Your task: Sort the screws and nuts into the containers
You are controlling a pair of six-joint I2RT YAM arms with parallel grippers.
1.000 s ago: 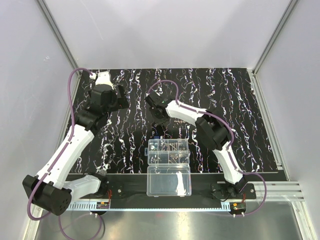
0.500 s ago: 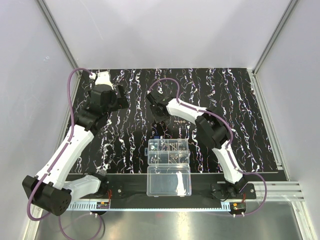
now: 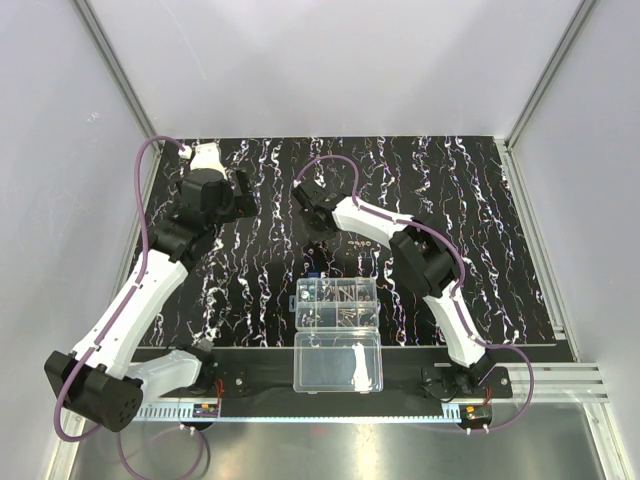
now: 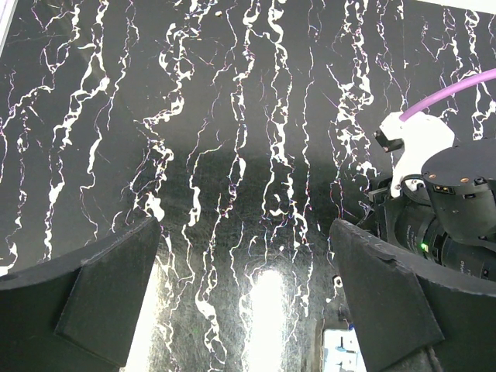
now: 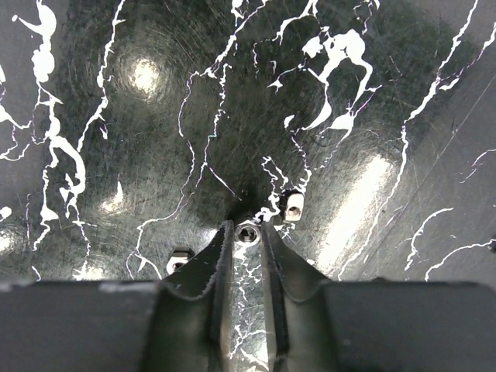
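Observation:
In the right wrist view my right gripper [image 5: 247, 231] is down on the mat, its fingertips closed on either side of a small silvery nut [image 5: 247, 233]. Two more nuts [image 5: 293, 205] [image 5: 177, 261] lie loose just beside the fingers. In the top view this gripper [image 3: 316, 222] is at mid-table, beyond the containers [image 3: 300, 305], the divided half of a clear organizer box with small dark parts inside. My left gripper [image 4: 244, 294] is wide open and empty, held high over the far left of the mat [image 3: 228, 195]. No loose screws show on the mat.
The undivided clear lid half [image 3: 338, 362] lies open toward the near edge. A small blue piece [image 3: 318, 272] sits just beyond the box. The black mat with white streaks [image 3: 460, 220] covers the table. White walls enclose three sides. The right arm [image 4: 434, 194] shows in the left wrist view.
The right wrist has shifted slightly away from the box, toward the far right. The left arm has not moved.

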